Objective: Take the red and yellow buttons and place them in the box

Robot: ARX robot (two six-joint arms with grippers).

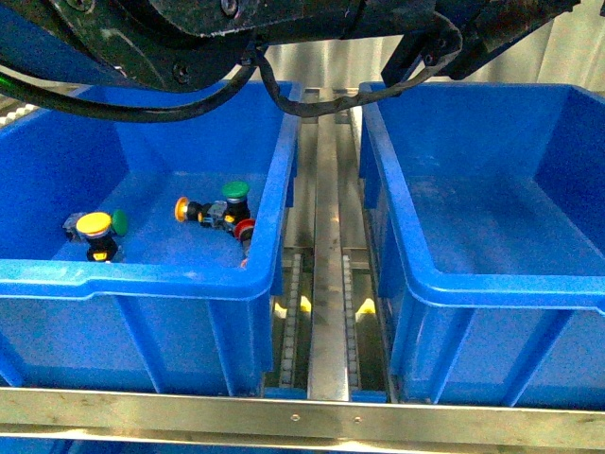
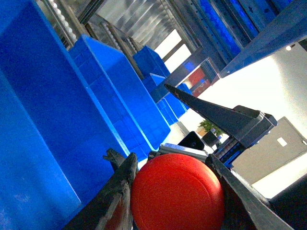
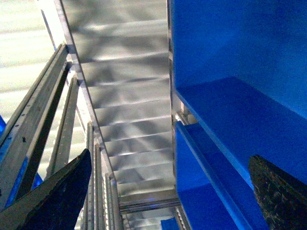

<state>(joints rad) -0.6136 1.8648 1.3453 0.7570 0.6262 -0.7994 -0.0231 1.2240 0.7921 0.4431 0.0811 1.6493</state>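
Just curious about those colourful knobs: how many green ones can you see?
2, both in the left bin: one green button beside a yellow button near the left wall, the other nearer the right wall. The front rim may hide more.

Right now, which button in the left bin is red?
The red button against the left bin's right wall, beside a green cap; others are yellow, green or orange.

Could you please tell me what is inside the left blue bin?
In the left blue bin: a yellow-capped button with a green cap behind it, an orange-capped button, a green-capped button and a red-capped button. The near wall hides the floor's front strip.
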